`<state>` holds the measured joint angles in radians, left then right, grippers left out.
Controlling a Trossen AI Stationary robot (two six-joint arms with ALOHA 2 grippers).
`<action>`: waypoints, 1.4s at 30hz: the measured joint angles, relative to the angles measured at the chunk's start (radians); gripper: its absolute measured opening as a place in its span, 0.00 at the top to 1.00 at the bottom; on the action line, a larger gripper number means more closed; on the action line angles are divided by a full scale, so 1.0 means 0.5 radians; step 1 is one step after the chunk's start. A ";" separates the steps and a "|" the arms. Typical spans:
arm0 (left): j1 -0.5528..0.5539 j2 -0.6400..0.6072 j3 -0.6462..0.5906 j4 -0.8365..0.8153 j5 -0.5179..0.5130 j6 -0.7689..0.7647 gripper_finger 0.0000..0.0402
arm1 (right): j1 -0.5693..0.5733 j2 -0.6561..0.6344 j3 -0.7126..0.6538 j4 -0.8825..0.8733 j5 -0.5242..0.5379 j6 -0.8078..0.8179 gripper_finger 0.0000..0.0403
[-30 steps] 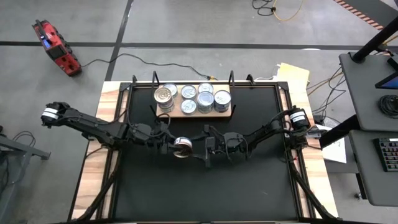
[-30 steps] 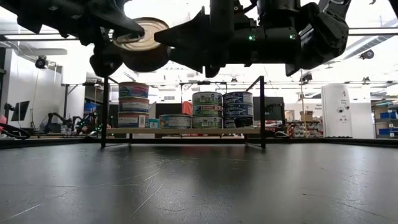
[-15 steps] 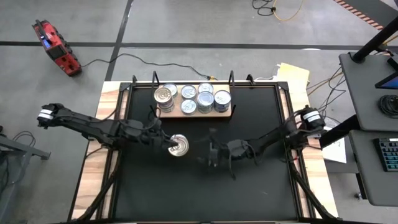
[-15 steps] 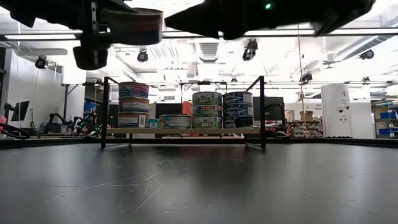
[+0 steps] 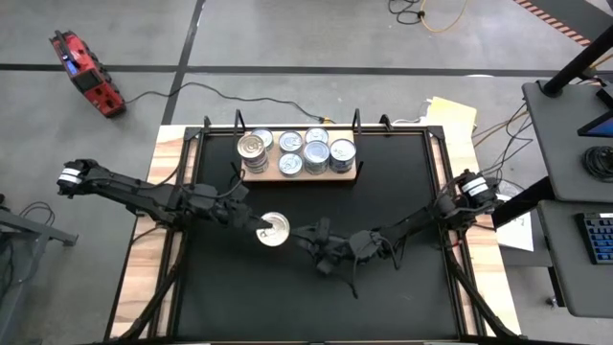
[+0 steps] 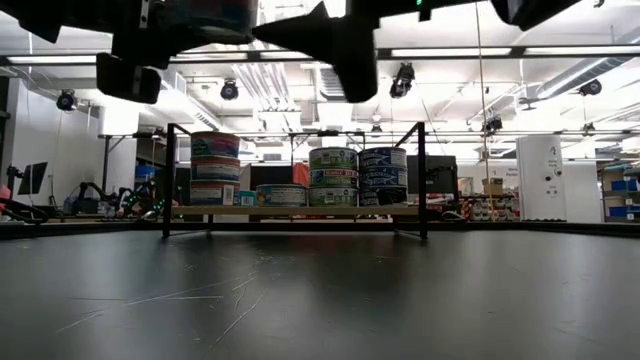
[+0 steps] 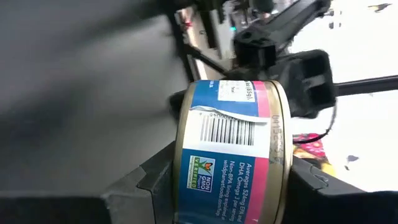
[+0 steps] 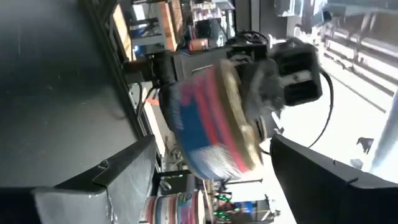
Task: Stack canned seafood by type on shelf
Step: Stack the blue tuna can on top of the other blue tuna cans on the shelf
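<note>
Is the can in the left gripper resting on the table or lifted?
Lifted: the can sits clamped in the left gripper, and the low view shows bare table beneath.

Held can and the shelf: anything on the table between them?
Nothing. In the high view, the table is bare black between the can in the left hand and the shelf.

I am running this rig in a large industrial robotics lab: behind my arms stretches a bare grey concrete floor [image 5: 316, 38] crossed by a dark taped line, with a red power tool [image 5: 86, 73] and a coiled yellow cable [image 5: 436, 13] left lying. Beyond the black table [image 6: 320, 300], long ceiling strip lights [image 6: 450, 52], exposed ducting and stocked storage racks [image 6: 620, 195] fill the hall.
</note>
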<state>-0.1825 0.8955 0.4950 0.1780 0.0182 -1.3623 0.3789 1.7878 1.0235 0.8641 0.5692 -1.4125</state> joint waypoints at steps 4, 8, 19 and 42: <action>0.000 0.004 0.000 0.055 0.003 -0.011 0.57 | -0.030 0.076 0.078 -0.013 0.014 -0.086 0.25; 0.000 0.005 0.000 0.063 0.005 -0.010 0.57 | -0.059 0.139 0.180 -0.006 0.057 -0.094 0.27; 0.001 0.014 0.000 0.079 0.012 0.171 0.57 | -0.083 0.163 0.300 -0.175 0.081 -0.142 0.42; 0.003 0.010 0.000 0.188 -0.056 0.671 0.19 | -0.091 0.110 0.289 -0.178 0.336 -0.176 0.54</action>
<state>-0.1810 0.9005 0.4950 0.2721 -0.0097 -1.0267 0.3336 1.8430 1.1678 0.7750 0.7373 -1.5007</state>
